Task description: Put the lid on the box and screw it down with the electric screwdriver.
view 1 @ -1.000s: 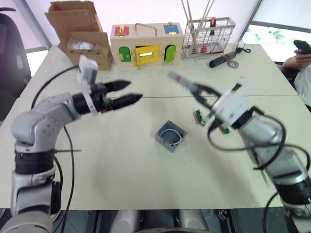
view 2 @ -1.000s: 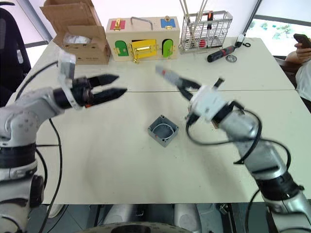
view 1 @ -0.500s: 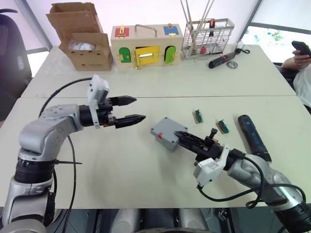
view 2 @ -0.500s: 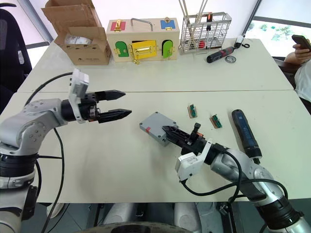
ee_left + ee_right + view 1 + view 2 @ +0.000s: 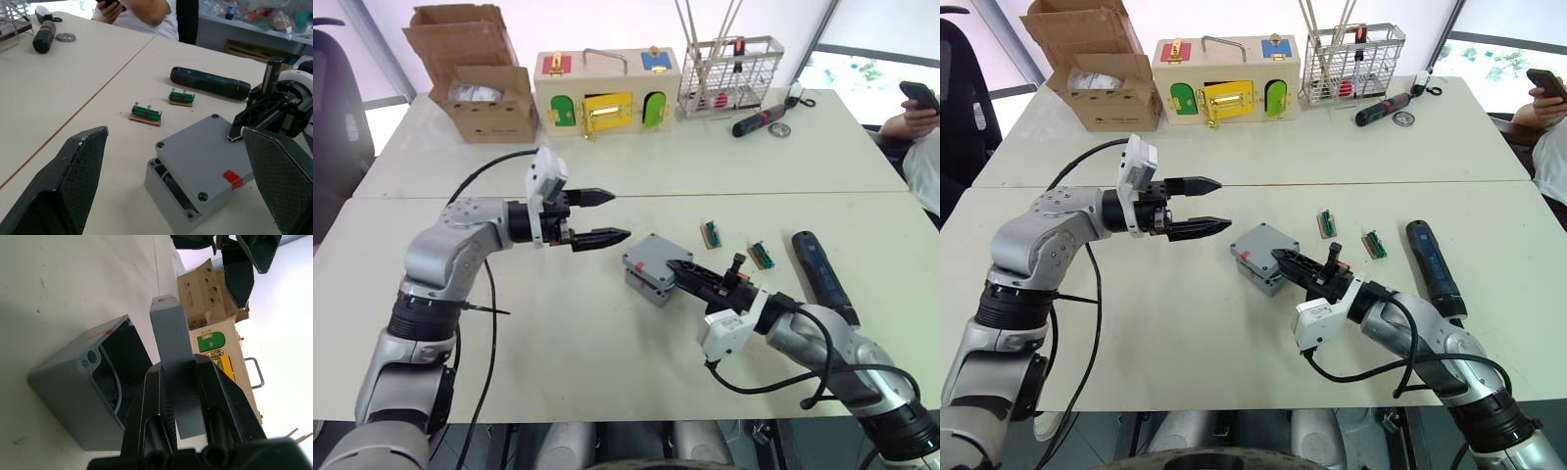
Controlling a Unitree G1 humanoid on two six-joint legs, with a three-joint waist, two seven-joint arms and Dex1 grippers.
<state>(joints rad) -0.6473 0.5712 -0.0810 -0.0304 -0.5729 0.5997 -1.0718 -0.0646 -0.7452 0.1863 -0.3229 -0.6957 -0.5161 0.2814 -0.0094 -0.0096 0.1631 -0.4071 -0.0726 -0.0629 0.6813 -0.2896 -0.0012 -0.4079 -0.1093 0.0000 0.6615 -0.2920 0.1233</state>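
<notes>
r tool clamped on lid, held tilted over box mid worktop, not seated. l tool wide open, empty, just left of box. electric screwdriver lies to the right.

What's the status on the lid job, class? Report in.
Right hand shut on lid, holding it skewed over box, not seated. Left hand open, hovering beside box. Electric screwdriver lying untouched on table. Nothing in the way.
</notes>
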